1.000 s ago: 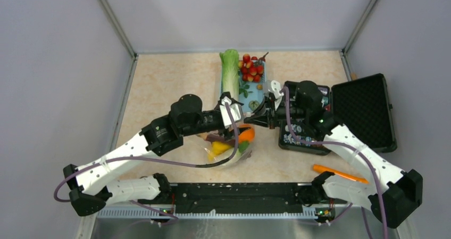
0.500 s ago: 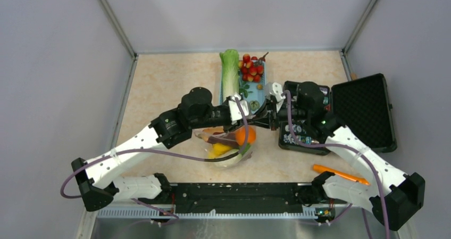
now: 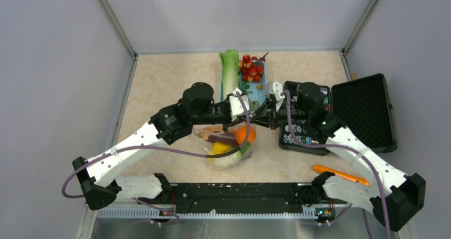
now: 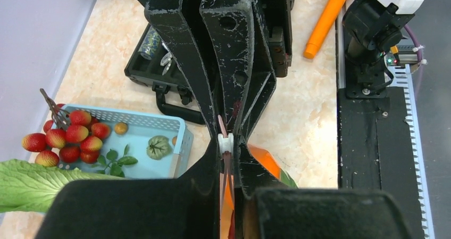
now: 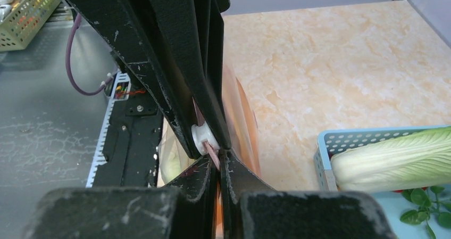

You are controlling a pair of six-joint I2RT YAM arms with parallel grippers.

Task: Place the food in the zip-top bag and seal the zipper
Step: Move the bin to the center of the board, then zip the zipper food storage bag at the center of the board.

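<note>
Fingers [image 4: 181,186] of the left gripper [image 3: 245,113] are pinched together on the zipper [image 4: 225,162], with a small white piece [image 4: 226,142] at their tips. Facing it tip to tip, the right gripper [image 3: 259,116] has its fingers [image 5: 242,178] clamped on the same pink strip. Both wrist views show the zipper edge-on, running in a line from one gripper to the other. The bag [image 3: 228,156] has its mouth raised toward the grippers and its body sagging on the table [image 3: 159,84] just nearer than the basket [image 3: 254,92]. It holds an orange [image 3: 243,136] and a yellow fruit [image 3: 219,148]. Cabbage [image 3: 230,71] and red fruit [image 3: 251,67] lie in the basket.
</note>
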